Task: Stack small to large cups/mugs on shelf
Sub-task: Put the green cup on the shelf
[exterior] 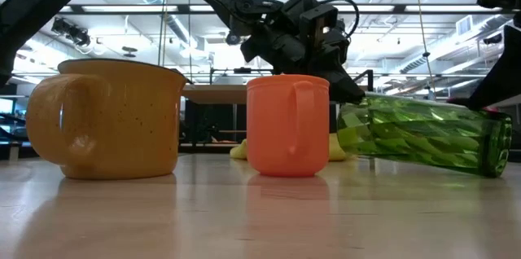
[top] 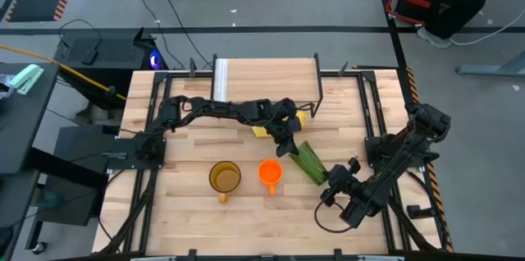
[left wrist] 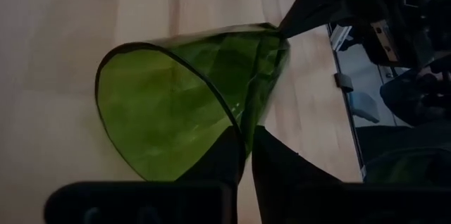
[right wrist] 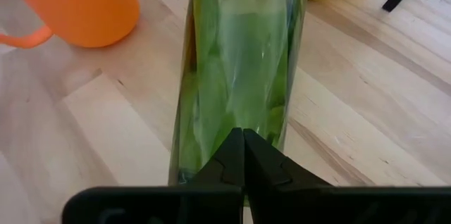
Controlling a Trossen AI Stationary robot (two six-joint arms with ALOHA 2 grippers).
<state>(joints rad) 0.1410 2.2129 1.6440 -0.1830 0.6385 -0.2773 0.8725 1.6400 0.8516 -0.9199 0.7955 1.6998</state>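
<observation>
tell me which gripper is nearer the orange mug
Left. The left gripper is at the green tumbler's rim, just beyond and beside the orange mug. The right gripper sits at the tumbler's far end, farther off.

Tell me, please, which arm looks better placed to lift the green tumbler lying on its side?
The left, probably. The left gripper already pinches the rim wall of the green tumbler, one finger inside its mouth. The right gripper is shut, merely at the tumbler's other end, holding nothing.
</observation>
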